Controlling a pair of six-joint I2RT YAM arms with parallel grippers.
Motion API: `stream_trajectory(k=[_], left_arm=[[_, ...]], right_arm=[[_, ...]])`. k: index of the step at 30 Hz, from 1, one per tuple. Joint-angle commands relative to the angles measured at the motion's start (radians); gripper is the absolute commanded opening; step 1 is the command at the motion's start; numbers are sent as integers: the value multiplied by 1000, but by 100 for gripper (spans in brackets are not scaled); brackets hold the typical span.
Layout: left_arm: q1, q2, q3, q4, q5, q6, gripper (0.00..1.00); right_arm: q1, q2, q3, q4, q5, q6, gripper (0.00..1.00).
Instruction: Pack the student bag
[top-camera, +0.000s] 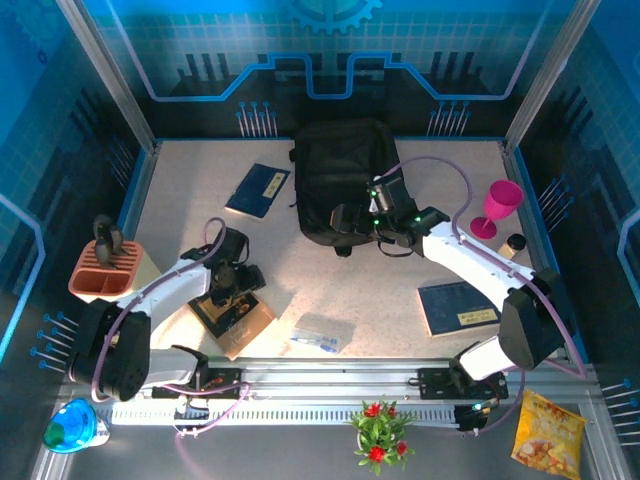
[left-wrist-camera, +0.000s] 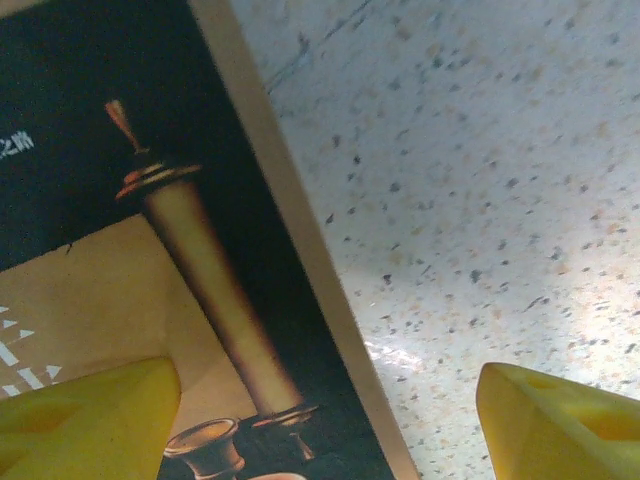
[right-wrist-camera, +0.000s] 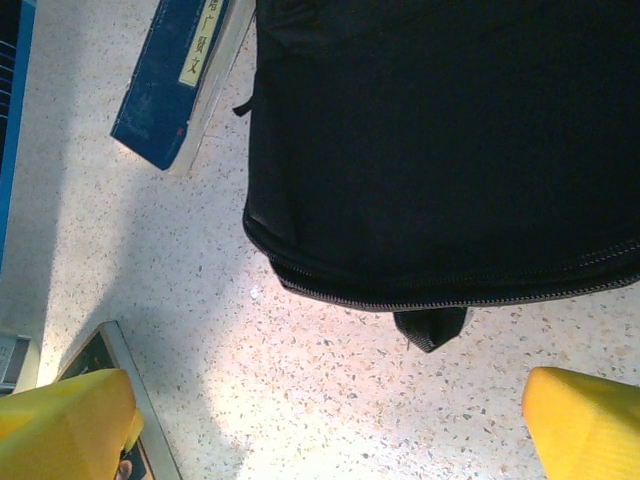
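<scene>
- Packing looks barely begun. From the left, a brown-and-black book (top-camera: 235, 315), a blue book (top-camera: 258, 190), a clear packet (top-camera: 320, 335) and a second blue book (top-camera: 457, 305) all lie out on the table (top-camera: 400, 350).
- The bag (top-camera: 340, 180) lies flat at the far middle of the table. The zip along its near edge looks closed.
- The left gripper (left-wrist-camera: 325, 400) is open and clamps nothing. One finger is over the brown-and-black book's cover and the other over bare table.
- The right gripper (right-wrist-camera: 330, 410) is spread wide and empty, above the table just in front of the bag's zipped edge.
</scene>
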Motion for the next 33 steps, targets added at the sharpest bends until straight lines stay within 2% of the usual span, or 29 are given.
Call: stream_trajectory(k=[1, 10, 15, 19, 25, 29, 33], left_arm=[[-38, 54, -39, 111, 126, -25, 76], [-99, 254, 128, 279, 224, -65, 74], [-91, 302, 239, 253, 234, -72, 76], [-54, 213, 252, 178, 227, -67, 79], [51, -28, 127, 54, 114, -56, 86], [87, -139, 59, -8, 75, -57, 92], [101, -202, -13, -15, 52, -45, 99]], right_arm=[[13, 19, -2, 15, 18, -13, 99], [15, 42, 0, 3, 13, -20, 95], [38, 77, 34, -4, -18, -71, 96], [92, 122, 80, -23, -13, -102, 97], [215, 199, 131, -39, 37, -127, 98], [284, 310, 218, -63, 38, -165, 96], [313, 428, 335, -120, 11, -191, 93]])
